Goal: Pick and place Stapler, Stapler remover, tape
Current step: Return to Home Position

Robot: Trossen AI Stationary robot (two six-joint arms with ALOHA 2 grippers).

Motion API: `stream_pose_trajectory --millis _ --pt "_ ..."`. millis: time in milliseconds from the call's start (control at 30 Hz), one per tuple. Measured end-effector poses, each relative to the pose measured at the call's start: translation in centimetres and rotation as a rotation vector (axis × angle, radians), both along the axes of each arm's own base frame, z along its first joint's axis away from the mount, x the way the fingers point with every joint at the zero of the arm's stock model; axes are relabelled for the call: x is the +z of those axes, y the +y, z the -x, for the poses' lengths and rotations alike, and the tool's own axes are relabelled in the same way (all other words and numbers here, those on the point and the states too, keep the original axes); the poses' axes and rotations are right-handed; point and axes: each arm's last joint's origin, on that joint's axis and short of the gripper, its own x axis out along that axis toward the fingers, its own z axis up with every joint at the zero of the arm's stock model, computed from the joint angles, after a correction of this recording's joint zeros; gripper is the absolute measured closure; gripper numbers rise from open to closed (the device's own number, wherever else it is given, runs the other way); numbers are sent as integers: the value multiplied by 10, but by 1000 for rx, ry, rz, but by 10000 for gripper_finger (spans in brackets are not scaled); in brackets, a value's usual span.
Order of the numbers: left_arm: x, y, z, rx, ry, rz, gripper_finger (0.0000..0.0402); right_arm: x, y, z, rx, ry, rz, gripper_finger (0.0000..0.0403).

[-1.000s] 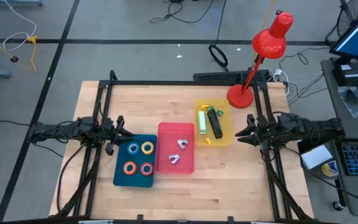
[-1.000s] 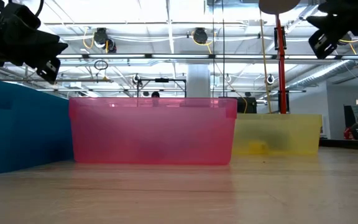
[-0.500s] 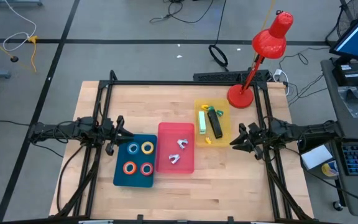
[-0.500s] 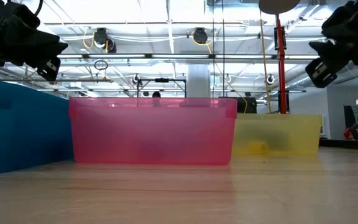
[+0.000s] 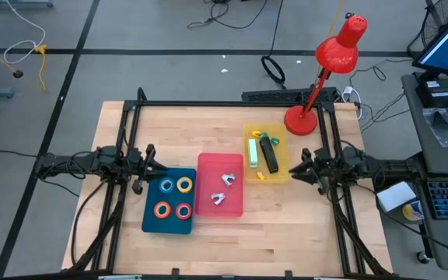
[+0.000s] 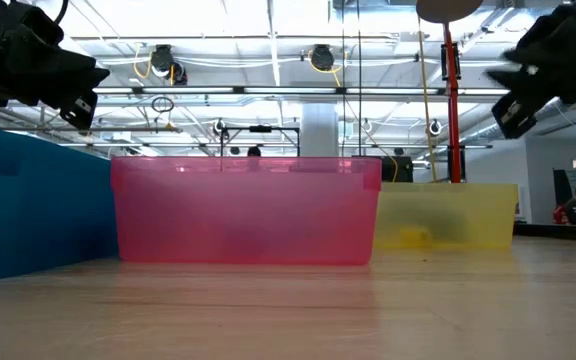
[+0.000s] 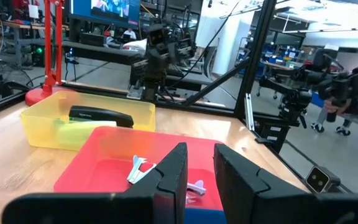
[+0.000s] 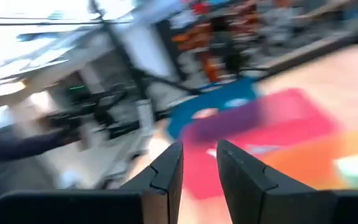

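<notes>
left arm (image 5: 76,165) — black, jointed | right arm (image 5: 387,165) — black | jaws dark, blocky

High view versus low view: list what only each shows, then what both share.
Only the high view looks into the bins: four coloured tape rings in the blue plastic bin, two pale staple removers in the red plastic bin, a black stapler and green stapler in the yellow plastic bin. Only the low view: ceiling lamps, a person at far right. Both: all three bins, the left gripper by the blue, the right gripper by the yellow.
</notes>
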Motion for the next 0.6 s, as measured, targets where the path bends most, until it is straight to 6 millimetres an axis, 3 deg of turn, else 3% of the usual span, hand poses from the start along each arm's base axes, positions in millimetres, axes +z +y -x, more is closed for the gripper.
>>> stream_pose_trajectory --millis 267,600 --pt "0 0 0 1 0 -2 321 -13 -6 -3 -164 48 1 314" --pt "0 1 0 20 -7 -57 321 -10 -7 -3 -147 -2 7 314"
